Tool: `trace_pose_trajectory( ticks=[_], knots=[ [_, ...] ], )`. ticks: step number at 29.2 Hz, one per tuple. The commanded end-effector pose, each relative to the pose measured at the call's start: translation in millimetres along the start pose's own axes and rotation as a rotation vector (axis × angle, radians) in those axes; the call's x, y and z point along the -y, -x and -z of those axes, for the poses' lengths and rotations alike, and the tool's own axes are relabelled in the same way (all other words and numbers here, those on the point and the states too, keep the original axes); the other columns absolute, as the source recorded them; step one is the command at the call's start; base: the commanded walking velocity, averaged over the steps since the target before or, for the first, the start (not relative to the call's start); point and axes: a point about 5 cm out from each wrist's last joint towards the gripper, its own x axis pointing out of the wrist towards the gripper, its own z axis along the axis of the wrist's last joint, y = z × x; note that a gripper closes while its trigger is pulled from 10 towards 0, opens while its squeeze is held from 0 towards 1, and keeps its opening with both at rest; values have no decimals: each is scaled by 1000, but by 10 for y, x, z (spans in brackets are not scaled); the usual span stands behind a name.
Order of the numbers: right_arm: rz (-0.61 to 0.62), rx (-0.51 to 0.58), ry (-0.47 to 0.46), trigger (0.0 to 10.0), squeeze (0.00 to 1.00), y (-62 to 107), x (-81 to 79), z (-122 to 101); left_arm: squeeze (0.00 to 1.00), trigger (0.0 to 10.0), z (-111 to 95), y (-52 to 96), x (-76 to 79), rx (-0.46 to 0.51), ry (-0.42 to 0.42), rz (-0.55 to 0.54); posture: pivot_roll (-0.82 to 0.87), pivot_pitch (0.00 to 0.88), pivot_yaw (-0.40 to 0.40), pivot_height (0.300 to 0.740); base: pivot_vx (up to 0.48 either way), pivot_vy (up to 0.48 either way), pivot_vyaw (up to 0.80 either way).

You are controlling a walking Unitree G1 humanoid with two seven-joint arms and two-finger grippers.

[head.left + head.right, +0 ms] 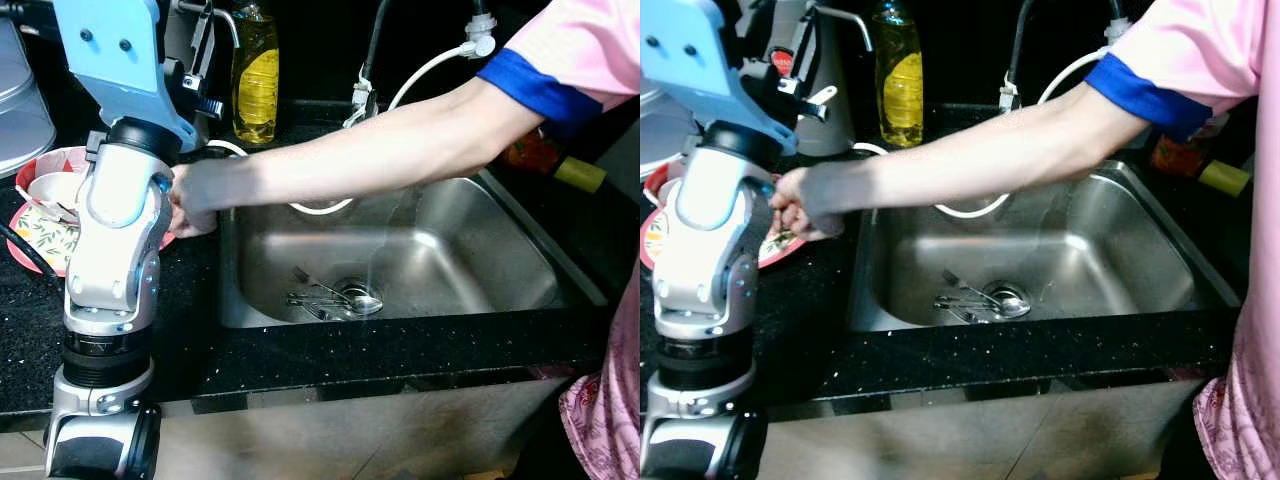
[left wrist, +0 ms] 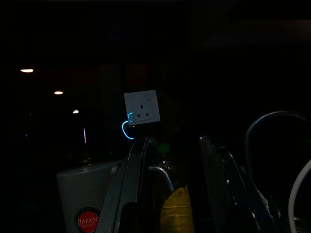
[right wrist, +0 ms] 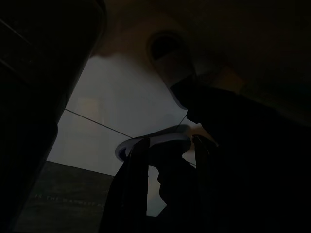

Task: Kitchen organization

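My left arm [image 1: 115, 230] is raised at the left of the counter. Its gripper [image 1: 205, 70] is held high near the yellow soap bottle [image 1: 256, 80]. In the left wrist view that gripper [image 2: 172, 184] is open and holds nothing, with the bottle [image 2: 177, 211] beyond its fingers. A person's hand [image 1: 190, 205] reaches across the steel sink [image 1: 480, 250] to the red plate [image 1: 30, 235], which carries a white bowl [image 1: 50, 190]. Several pieces of cutlery [image 1: 335, 298] lie by the sink drain. My right gripper [image 3: 170, 184] hangs idle in the dark, fingers apart and holding nothing.
A white kettle-like container [image 1: 825, 120] stands behind the plate. A white hose [image 1: 430, 65] loops down from the tap area into the sink. A red bottle with a yellow cap [image 1: 560, 165] lies at the back right. The person stands at the right edge.
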Motion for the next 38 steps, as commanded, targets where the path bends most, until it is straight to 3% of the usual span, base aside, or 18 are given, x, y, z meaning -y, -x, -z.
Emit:
trace_pose_trajectory(
  ticks=[1, 38],
  knots=[
    [-9, -8, -7, 10000, 0, 1, -19, 16, 0, 10000, 24, 7, 31, -2, 8, 10, 228, 0, -49, 740, 0, 0, 0],
    [-11, -11, -3, 10000, 0, 2, -15, 26, 0, 10000, 38, 23, 36, -8, 7, 6, 216, 0, -57, 740, 0, 0, 0]
  ],
)
